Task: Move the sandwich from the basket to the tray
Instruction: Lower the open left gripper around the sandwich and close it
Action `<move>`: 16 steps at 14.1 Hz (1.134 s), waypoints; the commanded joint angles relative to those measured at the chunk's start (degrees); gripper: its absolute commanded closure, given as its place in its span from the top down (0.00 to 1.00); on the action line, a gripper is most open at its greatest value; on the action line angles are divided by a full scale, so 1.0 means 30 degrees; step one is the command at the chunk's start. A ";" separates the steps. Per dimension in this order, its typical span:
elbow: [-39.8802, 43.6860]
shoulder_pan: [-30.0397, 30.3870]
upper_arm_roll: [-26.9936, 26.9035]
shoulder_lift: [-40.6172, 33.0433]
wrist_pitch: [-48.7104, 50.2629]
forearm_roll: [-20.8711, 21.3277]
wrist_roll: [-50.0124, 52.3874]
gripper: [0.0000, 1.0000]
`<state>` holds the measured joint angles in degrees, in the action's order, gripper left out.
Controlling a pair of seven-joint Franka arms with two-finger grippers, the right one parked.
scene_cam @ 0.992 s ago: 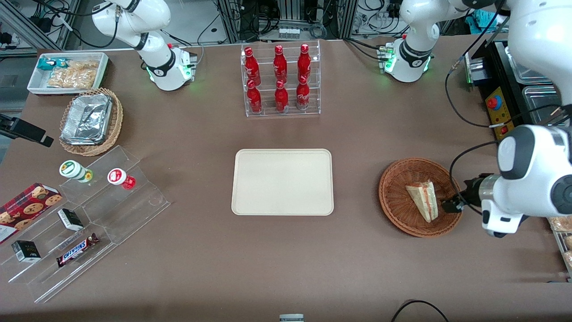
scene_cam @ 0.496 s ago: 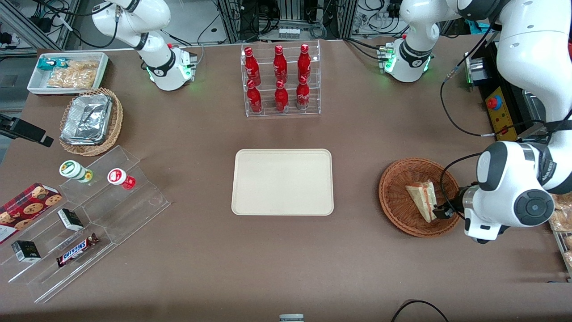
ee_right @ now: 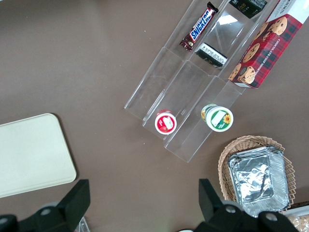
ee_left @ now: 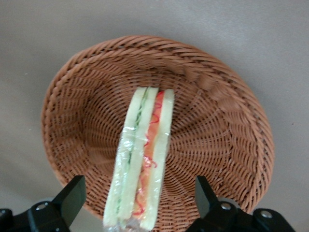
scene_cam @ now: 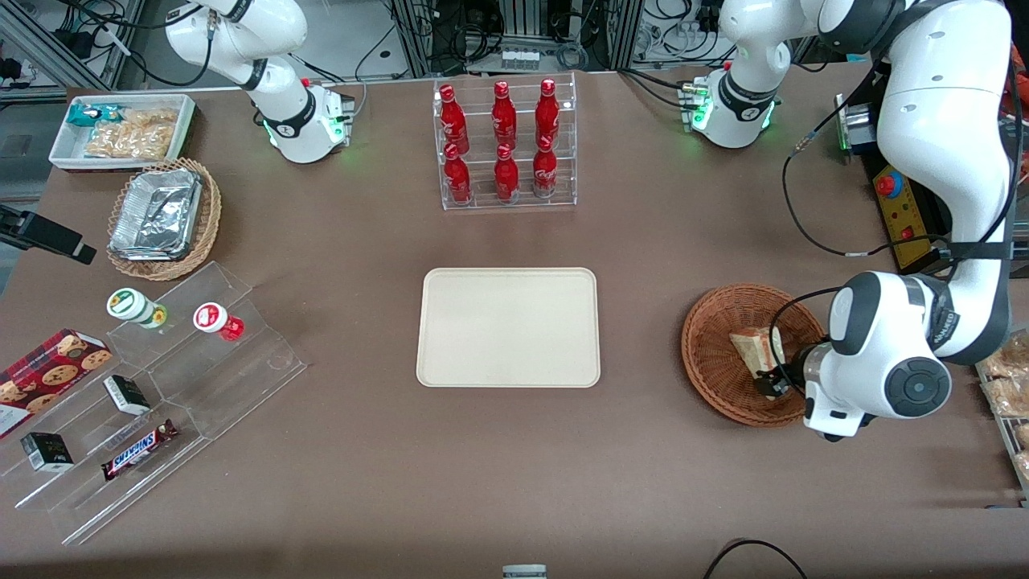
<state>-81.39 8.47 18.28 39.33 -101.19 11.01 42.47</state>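
Motion since earlier frames: gripper [scene_cam: 770, 384] is advancing from the basket's rim in toward the sandwich, and the left arm's wrist housing is now covering more of the basket's edge.

Front view, working arm: the left arm is reaching over the basket [scene_cam: 715, 322], which is sitting near the table edge at the working arm's end; the gripper is hanging low over the part of the sandwich [scene_cam: 752, 347] nearest the camera.

Front view, target: the tray [scene_cam: 508, 326] is lying bare at the table's centre, well apart from the basket, judged ready to receive the sandwich.

Front view, other containers: a clear rack of red bottles [scene_cam: 505, 143] is standing farther from the camera than the tray; a tan basket of foil containers [scene_cam: 163, 215] and a white bin of snacks [scene_cam: 122, 129] are occupying the corner toward the parked arm's end.

Left wrist view, grasp: the fingers [ee_left: 72, 197] are standing wide apart, one on each side of the sandwich [ee_left: 142, 159], not touching it; this straddle appears chosen so the pads close on the flat bread faces.

Left wrist view, container: the basket [ee_left: 227, 121] is holding only the sandwich, which is resting on edge with its filling stripe facing up.

Right wrist view: the tray [ee_right: 34, 152] corner is showing, nothing on it.
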 commanded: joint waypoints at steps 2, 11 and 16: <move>-0.0495 0.0135 0.0059 -0.0101 -0.0517 -0.0388 -0.0300 1.00; -0.1810 0.0223 0.0059 0.0309 -0.1597 -0.0417 -0.0300 1.00; -0.2019 0.0223 0.0001 0.0484 -0.1836 -0.0388 -0.0329 0.99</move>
<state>-86.88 8.73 18.22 40.99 -105.96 10.68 42.29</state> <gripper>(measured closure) 0.000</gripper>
